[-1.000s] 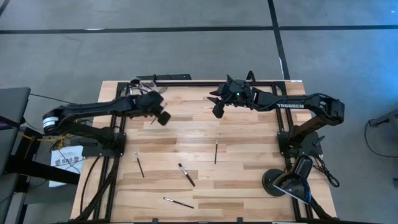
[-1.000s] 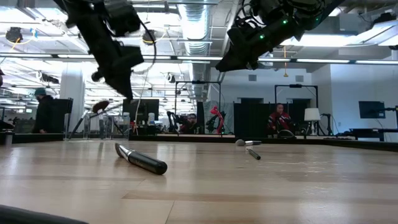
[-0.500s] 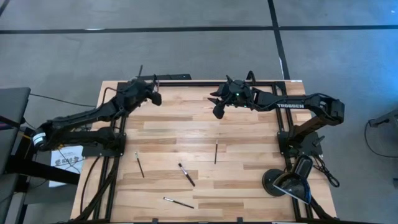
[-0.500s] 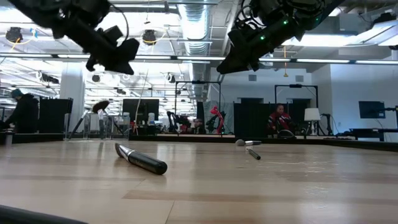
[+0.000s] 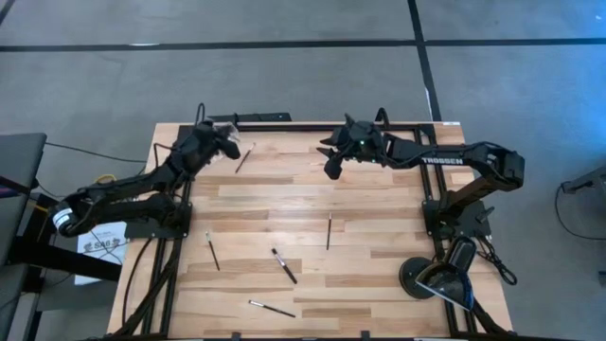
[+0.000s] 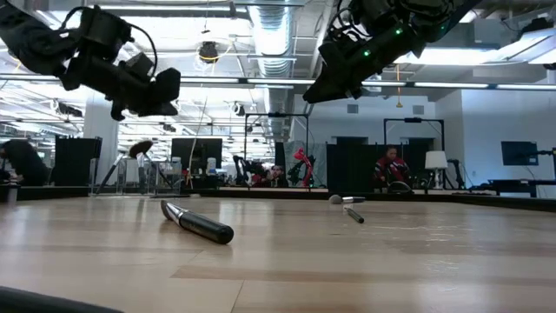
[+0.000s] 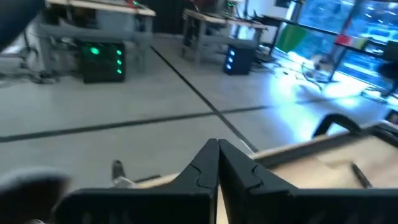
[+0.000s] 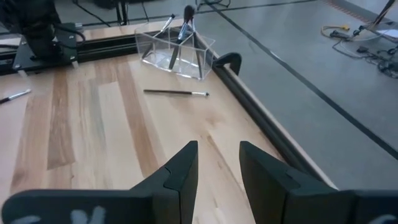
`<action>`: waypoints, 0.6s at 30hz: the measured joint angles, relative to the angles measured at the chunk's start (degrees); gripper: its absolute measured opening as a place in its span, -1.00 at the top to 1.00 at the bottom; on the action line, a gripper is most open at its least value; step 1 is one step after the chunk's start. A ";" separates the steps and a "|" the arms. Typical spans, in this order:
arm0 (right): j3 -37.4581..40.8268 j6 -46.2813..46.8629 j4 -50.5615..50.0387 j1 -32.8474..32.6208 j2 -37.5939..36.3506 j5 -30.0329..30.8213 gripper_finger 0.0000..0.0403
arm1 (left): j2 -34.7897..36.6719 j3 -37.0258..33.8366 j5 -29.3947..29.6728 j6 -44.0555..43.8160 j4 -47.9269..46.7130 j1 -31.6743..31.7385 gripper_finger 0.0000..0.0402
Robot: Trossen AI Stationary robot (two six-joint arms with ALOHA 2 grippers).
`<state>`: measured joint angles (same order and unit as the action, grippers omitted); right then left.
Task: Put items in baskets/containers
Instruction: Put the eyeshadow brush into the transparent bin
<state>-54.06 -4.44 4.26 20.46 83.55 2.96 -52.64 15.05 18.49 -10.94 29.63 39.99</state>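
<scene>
The clear cup (image 8: 175,51) stands at the far left corner of the wooden surface (image 5: 379,218), about 11 o'clock from its centre, with a few brushes leaning inside it. Just beside the cup lies a brush (image 5: 245,157), toward 4 o'clock from it; half a second ago that spot was bare, so this brush has newly landed on the boards short of the cup.

Four more brushes lie well apart across the near half: one (image 5: 329,231) near the centre, one (image 5: 213,251) at 8 o'clock, a thicker one (image 5: 284,266) at 6 o'clock, and one (image 5: 272,308) close to the near edge.

The left gripper (image 5: 224,144) hovers over the cup's corner, its fingers (image 7: 205,167) clenched together on nothing; it has pulled back toward the far left edge from the more central spot it held a second ago.

The right gripper (image 5: 330,167) hangs at 12 o'clock above the far edge, unmoved, fingers (image 8: 180,168) parted and released. A round black lamp base (image 5: 418,279) sits at 4 o'clock.
</scene>
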 joint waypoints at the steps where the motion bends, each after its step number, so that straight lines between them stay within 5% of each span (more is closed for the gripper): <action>1: 0.00 -0.03 0.31 0.25 0.00 0.00 0.47 | 0.00 0.00 -0.78 0.01 -0.81 -0.27 0.97; 6: 0.00 -0.04 2.09 0.71 0.13 -0.01 0.47 | -1.52 3.23 -3.50 0.52 -14.04 -1.13 0.97; 12: 0.00 -0.09 3.23 0.69 0.13 -0.04 0.47 | -12.72 13.56 -2.82 2.14 -32.99 -2.94 0.94; 18: 0.00 -0.09 2.59 0.69 0.13 -0.07 0.47 | -26.06 23.87 6.03 4.56 -44.21 -6.73 0.77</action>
<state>-54.06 -4.54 6.86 21.15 83.68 2.90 -78.70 38.92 24.52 -6.38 -14.58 33.26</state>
